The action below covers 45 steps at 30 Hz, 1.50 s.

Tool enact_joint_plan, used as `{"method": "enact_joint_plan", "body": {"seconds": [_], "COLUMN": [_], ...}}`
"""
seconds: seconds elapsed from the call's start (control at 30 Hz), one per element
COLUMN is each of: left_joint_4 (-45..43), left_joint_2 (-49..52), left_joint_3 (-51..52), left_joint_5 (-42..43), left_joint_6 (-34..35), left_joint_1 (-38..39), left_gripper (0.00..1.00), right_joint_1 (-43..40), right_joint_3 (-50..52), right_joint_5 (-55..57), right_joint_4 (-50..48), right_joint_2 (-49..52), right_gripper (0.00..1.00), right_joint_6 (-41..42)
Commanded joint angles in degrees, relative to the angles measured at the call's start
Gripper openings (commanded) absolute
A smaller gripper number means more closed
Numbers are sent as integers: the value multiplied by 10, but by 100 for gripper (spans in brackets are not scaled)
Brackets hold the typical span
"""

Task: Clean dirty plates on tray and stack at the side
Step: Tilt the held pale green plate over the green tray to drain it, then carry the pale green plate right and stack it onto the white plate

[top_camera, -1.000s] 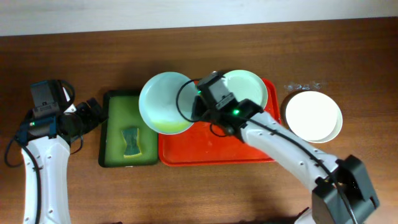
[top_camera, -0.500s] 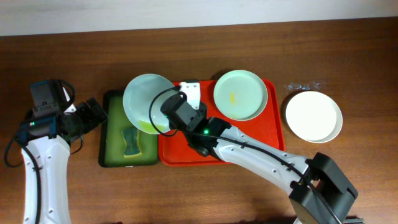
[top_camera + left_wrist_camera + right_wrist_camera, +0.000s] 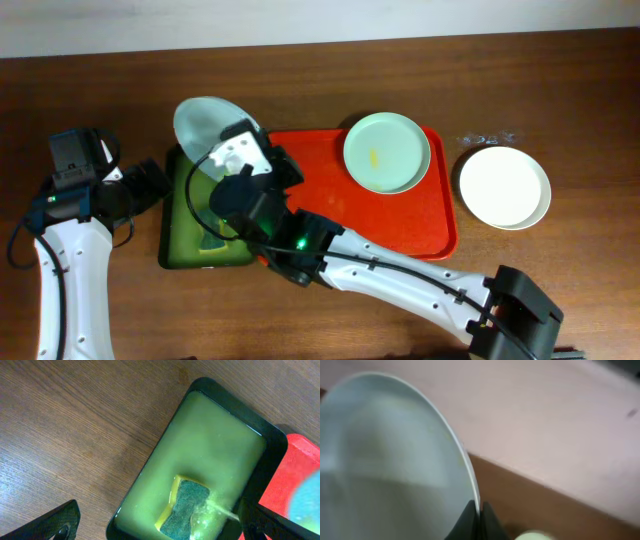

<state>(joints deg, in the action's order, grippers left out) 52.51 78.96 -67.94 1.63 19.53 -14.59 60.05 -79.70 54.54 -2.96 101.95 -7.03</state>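
Wood table (image 3: 400, 70): my right claw (image 3: 476, 515) clamps the rim of a mint plate (image 3: 205, 122), tipped over the green tray (image 3: 280, 445) so runoff drains there, off the red tray (image 3: 330, 200); left claw (image 3: 150, 183) gapes, idle.

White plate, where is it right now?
Overhead view: the white plate sits on the table at the right, just beside the red tray and near the mint plate on it.

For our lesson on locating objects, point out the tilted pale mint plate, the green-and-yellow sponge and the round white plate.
Tilted pale mint plate (image 3: 203, 120): overhead view, on its inner face.
Green-and-yellow sponge (image 3: 187, 506): left wrist view, on its green top.
Round white plate (image 3: 505, 188): overhead view, at its centre.
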Motion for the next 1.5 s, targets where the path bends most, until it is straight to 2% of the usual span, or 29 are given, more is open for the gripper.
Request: {"method": "enact_joint_plan", "body": {"seconds": [0.0,0.13,0.27,0.37,0.53,0.73,0.83,0.97,1.1,1.17,1.33,1.47], "left_joint_4": [-1,-1,-1,-1,-1,-1,-1,-1,-1,-1,-1,-1], "left_joint_2": [-12,-12,-12,-12,-12,-12,-12,-12,-12,-12,-12,-12], "left_joint_3": [-13,-13,-13,-13,-13,-13,-13,-13,-13,-13,-13,-13], "left_joint_5": [7,7,7,7,7,7,7,7,7,7,7,7], "left_joint_6": [-5,-5,-5,-5,-5,-5,-5,-5,-5,-5,-5,-5], "left_joint_1": [-2,-2,-2,-2,-2,-2,-2,-2,-2,-2,-2,-2], "left_gripper": [99,99,99,99,99,99,99,99,99,99,99,99], "right_joint_1": [23,39,42,42,41,37,16,-5,-37,-68,-130,-163], "right_joint_3": [-14,-14,-14,-14,-14,-13,-13,-13,-13,-13,-13,-13], "right_joint_5": [62,62,62,70,74,72,74,57,-95,-195,-417,-480], "right_joint_4": [-72,-131,-136,-136,-136,-131,-118,-12,142,192,241,319], "right_joint_2": [-1,-1,-1,-1,-1,-1,-1,-1,-1,-1,-1,-1], "right_gripper": [4,4,4,4,4,4,4,4,4,4,4,4], "right_joint_6": [-174,-247,-277,-275,-197,-184,-53,135,344,412,420,420]}}
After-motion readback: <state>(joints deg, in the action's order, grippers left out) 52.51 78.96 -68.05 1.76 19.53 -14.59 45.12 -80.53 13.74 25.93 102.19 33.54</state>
